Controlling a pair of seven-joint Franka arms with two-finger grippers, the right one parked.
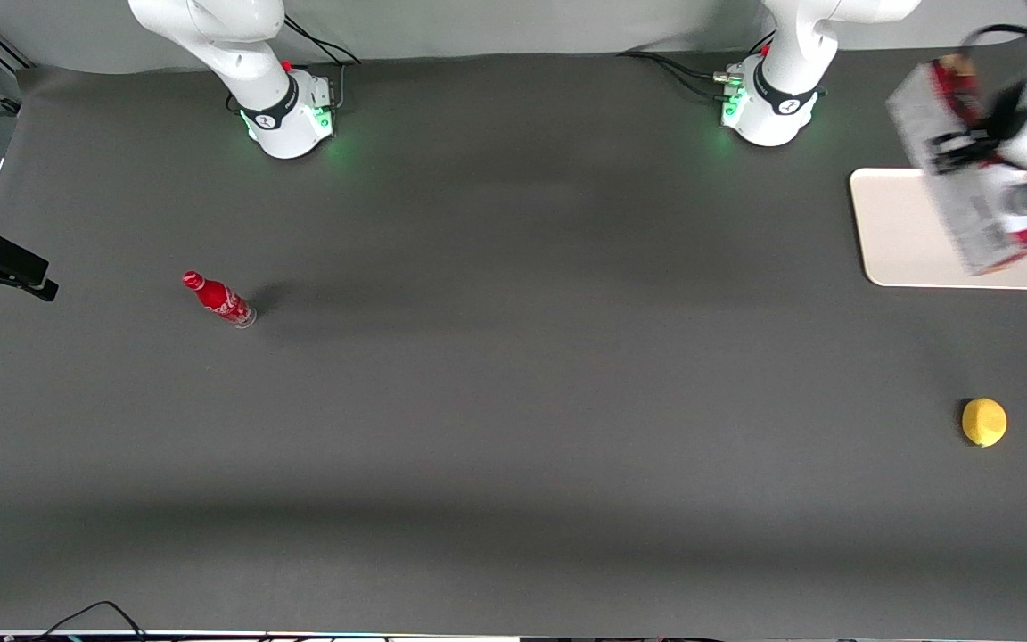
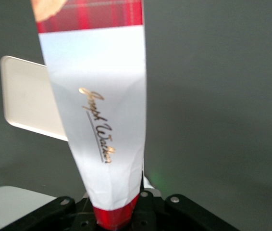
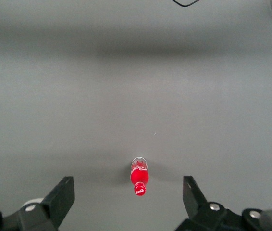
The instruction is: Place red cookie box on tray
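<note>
One hand point(image 1: 968, 152) at the upper right of the front frame, raised over the tray point(image 1: 901, 236), clamped shut on the red cookie box point(image 1: 959, 192). Box held off the table point(image 1: 513, 401), tilted, its long white printed side facing the front camera, its lower end overlapping the tray's outline. Wrist camera: box point(image 2: 100, 120) sticks out from the hand point(image 2: 117, 214), white face with gold script, tray point(image 2: 28, 98) below it. Yellow fruit point(image 1: 984, 422) lower right. Red soda bottle point(image 1: 218, 299) left of centre, lying toward the parked arm's end.
</note>
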